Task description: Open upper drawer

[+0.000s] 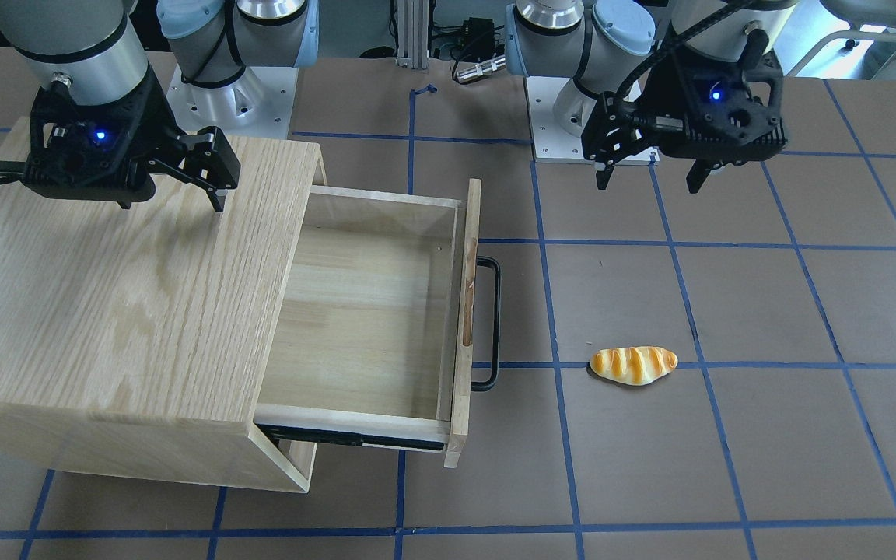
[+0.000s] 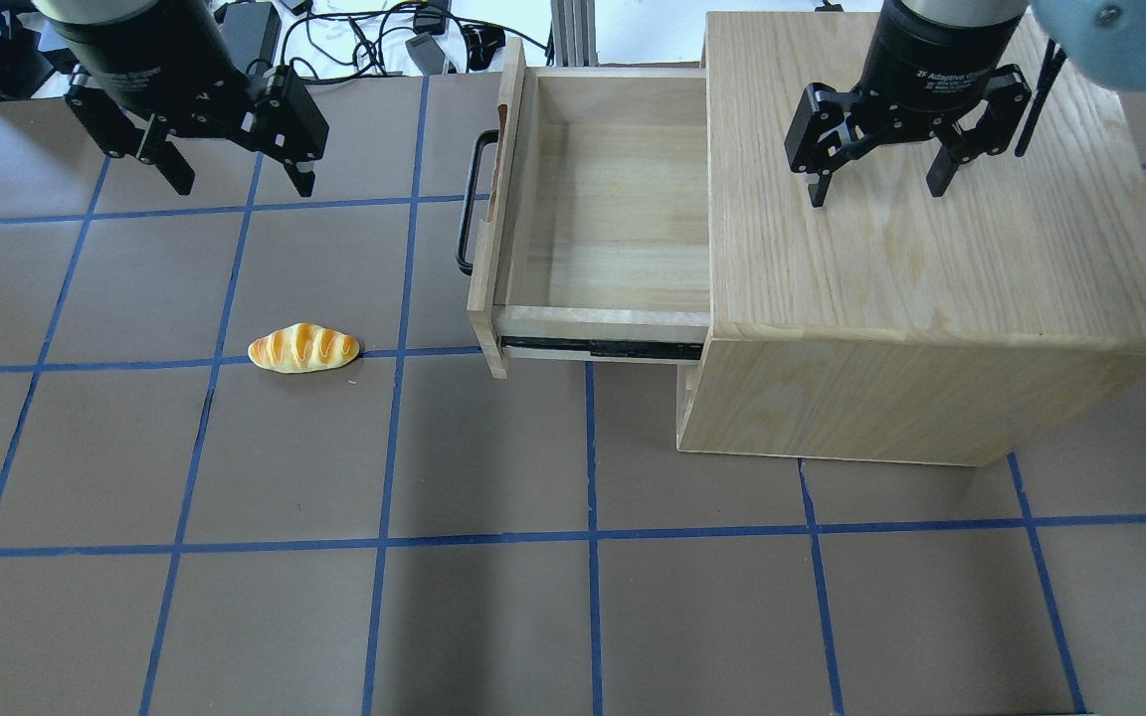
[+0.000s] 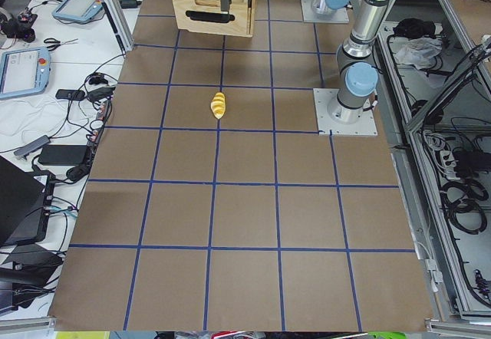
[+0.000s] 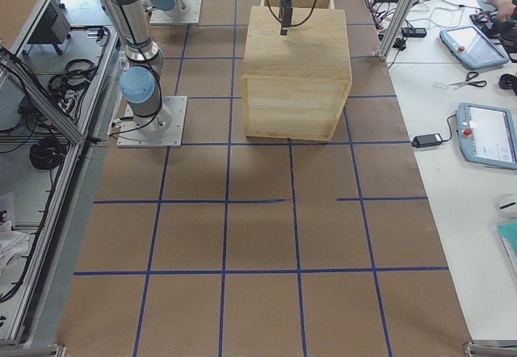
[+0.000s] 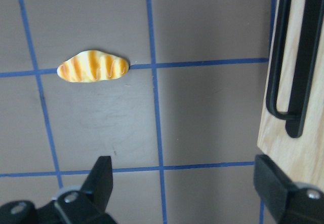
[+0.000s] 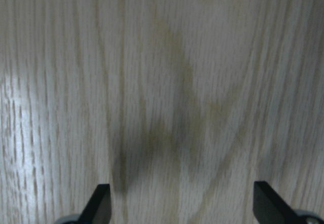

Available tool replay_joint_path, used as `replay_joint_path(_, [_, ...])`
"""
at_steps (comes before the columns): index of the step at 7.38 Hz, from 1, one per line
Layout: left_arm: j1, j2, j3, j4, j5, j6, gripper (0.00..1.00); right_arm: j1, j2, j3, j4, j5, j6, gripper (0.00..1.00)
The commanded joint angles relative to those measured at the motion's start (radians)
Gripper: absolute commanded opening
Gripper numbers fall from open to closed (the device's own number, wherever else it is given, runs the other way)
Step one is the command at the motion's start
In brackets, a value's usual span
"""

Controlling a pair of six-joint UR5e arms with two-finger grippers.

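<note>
Drawer out, both pairs of fingers spread wide and holding nothing

Upper drawer point(image 2: 488, 288) juts well out of the cabinet point(image 2: 931, 288), toward the left fingers point(image 2: 170, 169). Its bar handle point(image 2: 467, 204) lies off to their cabinet side, nearer one finger than the other, with its long axis crossing the line between them. The left fingers hang over bare bench point(image 2: 533, 597), apart from the handle and from the bread roll point(image 2: 303, 349). The right fingers point(image 2: 818, 184) hover over the cabinet top, farther from the handle. By my reading, the opening looks done.
</note>
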Motion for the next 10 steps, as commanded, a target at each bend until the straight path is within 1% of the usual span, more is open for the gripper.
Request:
replay_joint_path(1, [0.018,0.016,-0.017,0.0,-0.007,0.021,1.0,0.0,0.0,0.0,0.0,0.0,0.0,1.0])
replay_joint_path(2, [0.021,0.011,-0.016,0.007,-0.039,0.019,1.0,0.0,0.0,0.0,0.0,0.0,0.0,1.0])
replay_joint_path(3, [0.021,0.008,-0.017,0.007,-0.046,0.021,1.0,0.0,0.0,0.0,0.0,0.0,0.0,1.0])
replay_joint_path(10, [0.021,0.005,-0.023,0.01,-0.038,0.044,1.0,0.0,0.0,0.0,0.0,0.0,0.0,1.0])
